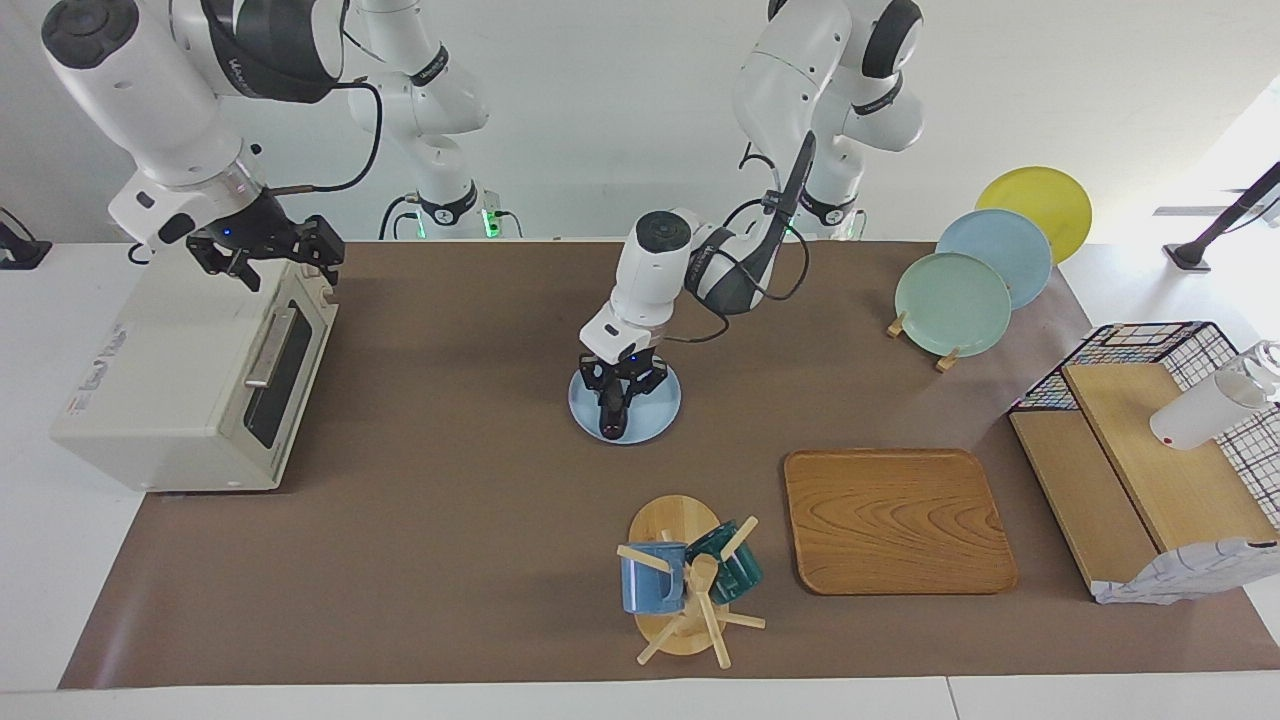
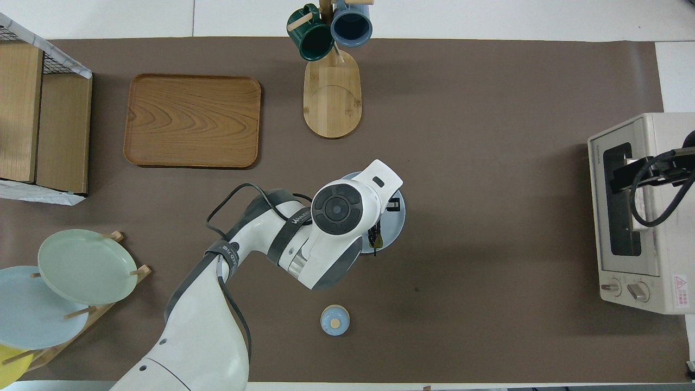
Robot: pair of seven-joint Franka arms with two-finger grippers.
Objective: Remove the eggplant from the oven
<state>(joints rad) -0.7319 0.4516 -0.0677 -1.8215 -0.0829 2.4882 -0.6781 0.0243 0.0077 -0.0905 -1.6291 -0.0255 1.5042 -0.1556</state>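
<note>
The left gripper (image 1: 612,412) is down on the blue plate (image 1: 660,412) mid-tabletop, its jaws around the dark eggplant (image 1: 610,420), which lies on that plate, well apart from the oven (image 1: 180,380); I cannot tell whether they grip it or have let go. If they lift away while clamped, the eggplant could drag off the rim or tip the plate. The right gripper (image 1: 265,255) hovers over the oven's top edge with jaws apart; its door looks shut.
</note>
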